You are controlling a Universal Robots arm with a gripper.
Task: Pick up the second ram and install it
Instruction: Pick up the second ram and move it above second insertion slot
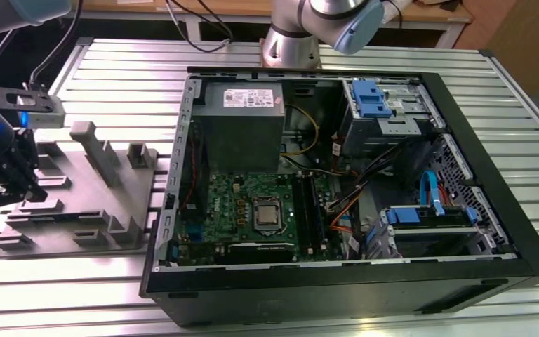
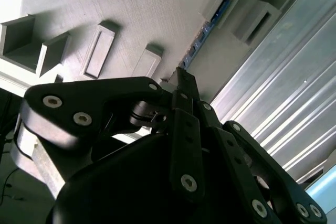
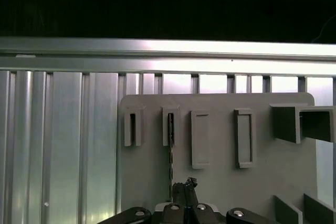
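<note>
– second ram (image 3: pixel 170 161), thin dark memory stick: where?
– Biggest first: open black computer case (image 1: pixel 344 295), exterior view's right. Grey moulded plastic fixture tray (image 1: pixel 82 193), left. Black gripper (image 3: pixel 185 187) over the tray. Ram stands on edge in a tray slot, near end just beside the gripper.
– Grip?
– Closed.

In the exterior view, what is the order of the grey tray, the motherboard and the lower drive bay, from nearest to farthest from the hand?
1. Tray, beneath the hand, at the exterior view's left.
2. Motherboard, inside the case, near its middle.
3. Lower drive bay, on the case's far side, toward the exterior view's right.
</note>
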